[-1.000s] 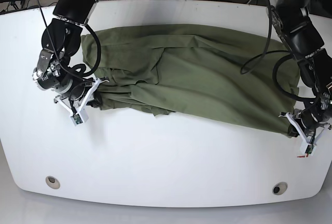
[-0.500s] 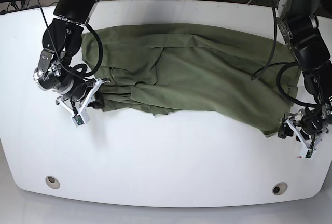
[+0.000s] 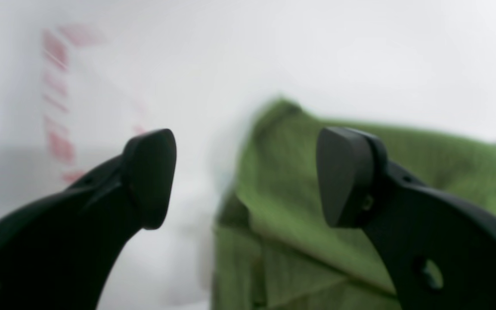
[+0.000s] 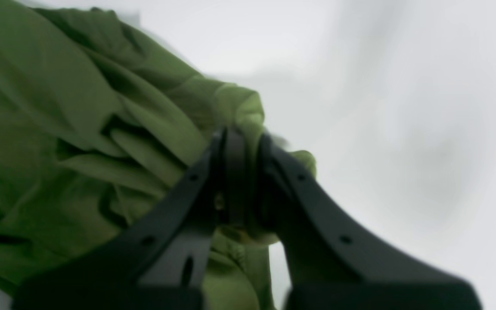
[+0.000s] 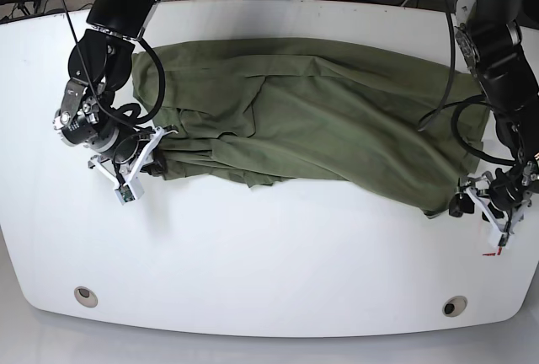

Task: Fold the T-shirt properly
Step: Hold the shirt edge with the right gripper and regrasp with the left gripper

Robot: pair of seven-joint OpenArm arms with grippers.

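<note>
Early stage — T-shirt [image 5: 312,120] spread crosswise over the white table [image 5: 269,271], rumpled, olive green, no neat fold yet made. Right gripper [image 4: 241,172] clamped on a bunched edge; left gripper [image 3: 246,176] agape, holding nothing — cloth corner just beyond its tips.

Red markings [image 3: 60,103] on table [image 3: 360,51] blurred, unreadable. T-shirt [image 3: 299,206] cut off by lower edge, outline smeared. Right tool [image 4: 241,172] pads hidden in cloth.
</note>
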